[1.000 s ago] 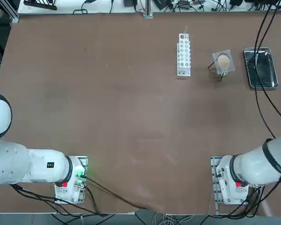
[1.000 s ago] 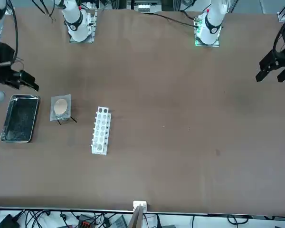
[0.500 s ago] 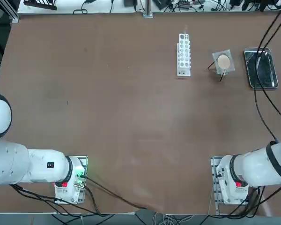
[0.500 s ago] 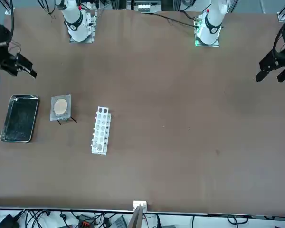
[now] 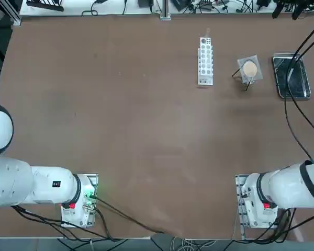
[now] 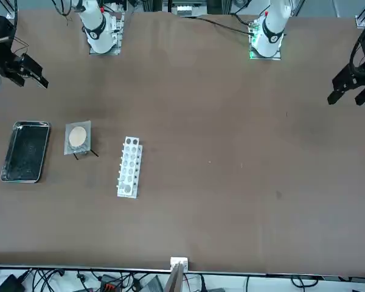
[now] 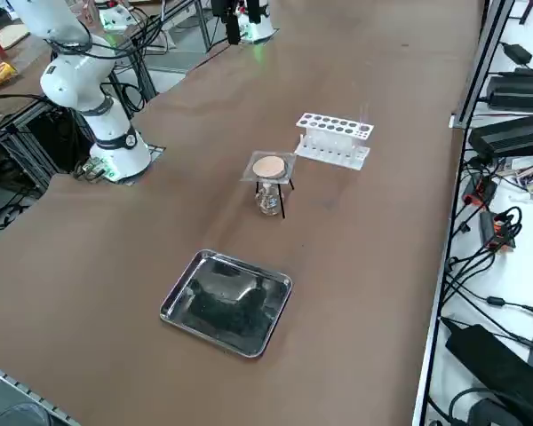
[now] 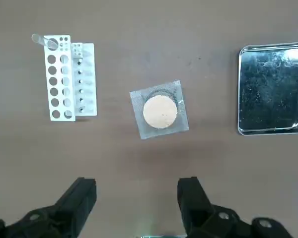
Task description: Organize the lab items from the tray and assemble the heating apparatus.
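From overhead, the tray point(image 5: 291, 76) lay bare near the counter's far right corner, the mesh point(image 5: 249, 69) beside it; from the front, the right end effector point(image 6: 25, 72) hung high; from the side, the burner point(image 7: 268, 201) sat under the stand point(image 7: 273, 189); at the wrist, open fingers point(image 8: 79, 198) held nothing; any careless pass could topple that light stack.

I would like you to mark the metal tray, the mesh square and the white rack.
metal tray point(image 8: 271, 89): right wrist view, dark bottom.
mesh square point(image 8: 160, 111): right wrist view, tan round centre.
white rack point(image 5: 205, 60): top view, holed top plate.
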You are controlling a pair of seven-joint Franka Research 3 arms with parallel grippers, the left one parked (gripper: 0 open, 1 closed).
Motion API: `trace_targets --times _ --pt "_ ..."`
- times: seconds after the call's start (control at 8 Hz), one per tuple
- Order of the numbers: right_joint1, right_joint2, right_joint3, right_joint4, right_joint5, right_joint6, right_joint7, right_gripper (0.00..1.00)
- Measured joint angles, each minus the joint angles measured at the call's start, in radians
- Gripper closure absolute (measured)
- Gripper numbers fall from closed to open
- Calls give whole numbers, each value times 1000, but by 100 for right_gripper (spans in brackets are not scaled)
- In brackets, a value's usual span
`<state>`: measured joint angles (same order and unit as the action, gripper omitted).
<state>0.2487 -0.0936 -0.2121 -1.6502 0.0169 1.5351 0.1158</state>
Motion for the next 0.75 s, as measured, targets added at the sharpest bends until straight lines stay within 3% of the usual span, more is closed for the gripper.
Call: trace_targets --times 0.75 --pt "2 40 -7 42 -2 7 -15 1"
